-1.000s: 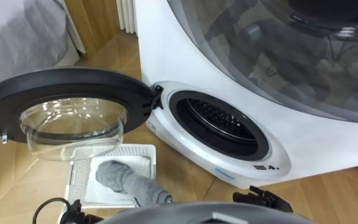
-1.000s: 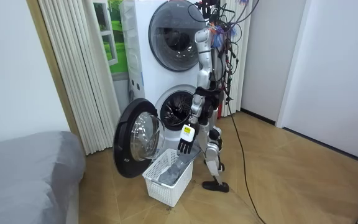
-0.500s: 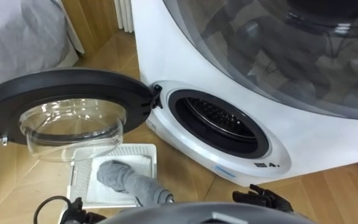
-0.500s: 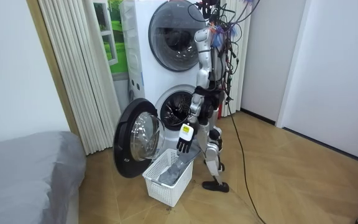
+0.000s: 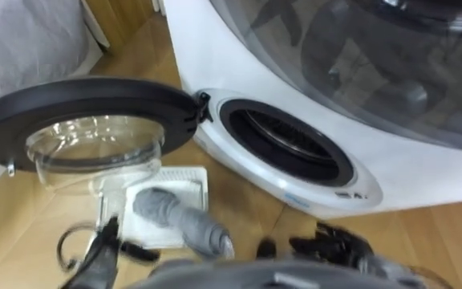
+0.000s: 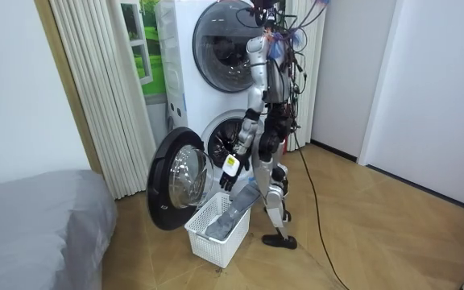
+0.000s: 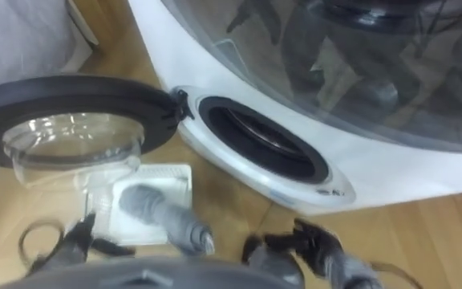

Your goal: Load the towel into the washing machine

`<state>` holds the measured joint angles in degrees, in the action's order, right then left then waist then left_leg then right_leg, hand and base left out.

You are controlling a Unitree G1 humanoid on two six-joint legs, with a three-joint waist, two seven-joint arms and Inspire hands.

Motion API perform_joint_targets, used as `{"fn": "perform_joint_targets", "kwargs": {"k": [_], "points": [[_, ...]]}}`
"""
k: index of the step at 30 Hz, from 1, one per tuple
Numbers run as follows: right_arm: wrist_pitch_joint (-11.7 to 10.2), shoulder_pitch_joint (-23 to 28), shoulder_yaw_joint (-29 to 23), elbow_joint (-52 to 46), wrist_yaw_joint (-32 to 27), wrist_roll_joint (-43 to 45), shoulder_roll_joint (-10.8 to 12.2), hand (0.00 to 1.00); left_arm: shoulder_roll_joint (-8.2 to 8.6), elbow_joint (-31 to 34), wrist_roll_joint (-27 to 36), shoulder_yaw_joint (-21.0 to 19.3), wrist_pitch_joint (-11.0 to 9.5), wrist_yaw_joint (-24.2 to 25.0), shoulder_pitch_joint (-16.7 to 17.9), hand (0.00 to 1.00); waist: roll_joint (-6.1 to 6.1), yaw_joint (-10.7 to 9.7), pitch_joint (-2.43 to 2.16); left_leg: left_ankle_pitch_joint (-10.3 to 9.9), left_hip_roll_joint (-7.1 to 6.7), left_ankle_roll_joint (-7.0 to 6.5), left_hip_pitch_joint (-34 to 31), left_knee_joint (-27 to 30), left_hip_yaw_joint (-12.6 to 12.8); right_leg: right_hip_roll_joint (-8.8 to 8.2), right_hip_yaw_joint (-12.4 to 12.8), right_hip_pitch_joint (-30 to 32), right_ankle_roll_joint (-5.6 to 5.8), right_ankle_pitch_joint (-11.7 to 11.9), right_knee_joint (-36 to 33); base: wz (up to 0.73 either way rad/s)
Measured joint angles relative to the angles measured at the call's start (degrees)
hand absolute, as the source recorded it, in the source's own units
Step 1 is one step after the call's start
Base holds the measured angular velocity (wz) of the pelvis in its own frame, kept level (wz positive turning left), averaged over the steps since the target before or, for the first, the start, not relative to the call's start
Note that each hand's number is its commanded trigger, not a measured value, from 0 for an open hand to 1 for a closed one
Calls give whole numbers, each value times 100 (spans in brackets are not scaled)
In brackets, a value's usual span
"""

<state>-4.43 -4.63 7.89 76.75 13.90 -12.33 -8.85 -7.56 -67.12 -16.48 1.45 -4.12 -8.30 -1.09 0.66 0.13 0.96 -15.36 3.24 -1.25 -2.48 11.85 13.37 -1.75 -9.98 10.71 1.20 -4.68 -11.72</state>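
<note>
Robot's left hand (image 6: 230,167) hangs loose-fingered and empty above the grey towel (image 5: 168,213) — slumped in the white laundry basket (image 5: 191,175) below it, near the washing machine door (image 5: 87,92), open — right hand (image 5: 331,241) grip unclear.

Wooden floor (image 5: 22,217) carries a white basket (image 5: 189,172) beside the washing machine (image 5: 423,183).

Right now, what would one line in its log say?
towel: in basket, over rim | washer door: open | left hand: near basket | right hand: open, empty | stage: towel ungrasped
</note>
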Motion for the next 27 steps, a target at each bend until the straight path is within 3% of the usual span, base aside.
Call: {"fn": "perform_joint_targets", "kwargs": {"k": [6,8,9,14,16,20,27], "points": [[-57,-508,45,141,-27,38,87,0,71,-472,-507,337,-170,-20,-755,0,24,-147,75,9,-24,-16,-719,332,-22,-74,8,679,-35,23,-238,-1],[-57,-620,116,143,-98,10,84,0,126,-573,-626,355,-179,-39,-919,0,46,-149,120,9,-40,-16,-916,444,-22,-95,58,908,-36,23,-351,-18],[-57,-717,224,139,-131,-6,85,0,146,-635,-630,423,-178,-48,-1051,0,54,-156,181,9,-46,-16,-1047,552,-18,-116,67,1062,-46,17,-458,-18],[-65,-1051,544,135,-325,-14,104,0,178,-698,-636,577,-242,-191,-1550,0,16,-176,272,7,-81,-17,-1783,1037,25,-238,149,1894,-97,-15,-1057,-7],[-82,-1209,549,111,-342,-38,110,0,185,-709,-685,573,-265,-235,-1807,0,-14,-197,356,4,-96,-22,-2140,1223,42,-303,173,2271,-121,-31,-1279,5],[-101,-1422,548,43,-496,-41,126,0,186,-688,-794,691,-298,-267,-2130,0,-13,-260,391,-57,-60,-110,-2843,1717,54,-332,214,2860,-147,-45,-1513,2],[-110,-1546,614,-271,-557,-99,150,0,156,-692,-1070,1031,-349,-342,-2507,0,-10,-316,425,-210,110,-173,-3906,2268,99,-300,201,3849,-344,79,-1814,-2]]}}
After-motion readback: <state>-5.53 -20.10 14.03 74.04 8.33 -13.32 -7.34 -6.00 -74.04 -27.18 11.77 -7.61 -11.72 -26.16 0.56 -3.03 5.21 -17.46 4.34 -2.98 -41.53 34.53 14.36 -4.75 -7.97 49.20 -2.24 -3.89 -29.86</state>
